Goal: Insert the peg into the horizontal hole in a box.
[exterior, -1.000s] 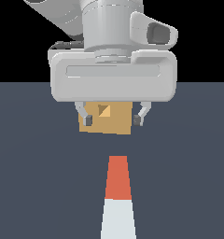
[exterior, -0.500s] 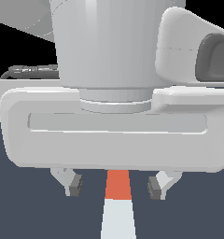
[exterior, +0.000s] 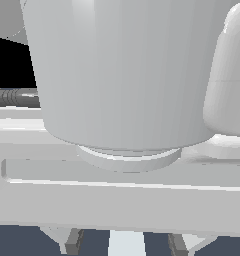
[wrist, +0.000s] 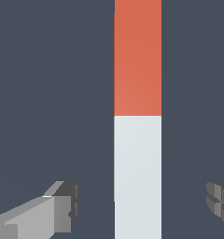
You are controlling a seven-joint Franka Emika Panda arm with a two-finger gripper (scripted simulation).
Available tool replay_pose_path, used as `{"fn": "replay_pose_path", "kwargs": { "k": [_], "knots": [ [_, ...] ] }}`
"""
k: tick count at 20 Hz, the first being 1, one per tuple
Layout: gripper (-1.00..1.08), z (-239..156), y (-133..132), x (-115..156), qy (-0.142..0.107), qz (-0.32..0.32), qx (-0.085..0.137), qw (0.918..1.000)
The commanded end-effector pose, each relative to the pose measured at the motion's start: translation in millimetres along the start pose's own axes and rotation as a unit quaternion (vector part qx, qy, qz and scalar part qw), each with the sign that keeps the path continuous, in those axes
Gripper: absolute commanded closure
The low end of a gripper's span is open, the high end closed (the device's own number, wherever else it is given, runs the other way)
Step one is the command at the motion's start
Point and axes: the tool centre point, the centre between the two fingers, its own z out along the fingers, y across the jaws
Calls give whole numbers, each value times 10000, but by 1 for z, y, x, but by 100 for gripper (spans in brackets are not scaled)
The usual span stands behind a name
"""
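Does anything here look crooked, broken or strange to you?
Nothing stands out. The peg lies flat and straight on the dark floor, undamaged, between the open gripper's fingers, untouched. The arm fills the exterior view, hiding the box.

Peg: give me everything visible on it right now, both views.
The peg is a long, slim, flat-faced bar, matte, one half orange-red, the other pale grey-white, with a sharp colour seam. It lies flat on the dark surface. In the wrist view the open gripper straddles its pale half, and neither of the fingers touches it. In the exterior view only a pale sliver shows below the gripper body; its ends are out of frame.
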Motion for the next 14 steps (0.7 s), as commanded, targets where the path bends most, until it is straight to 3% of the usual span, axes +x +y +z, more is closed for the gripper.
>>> {"fn": "replay_pose_path", "kwargs": {
  "k": [1,14],
  "knots": [
    [-92,1,0,0,1,-3,-1,10000],
    [-92,49,1,0,3,-6,-4,10000]
  ]
}}
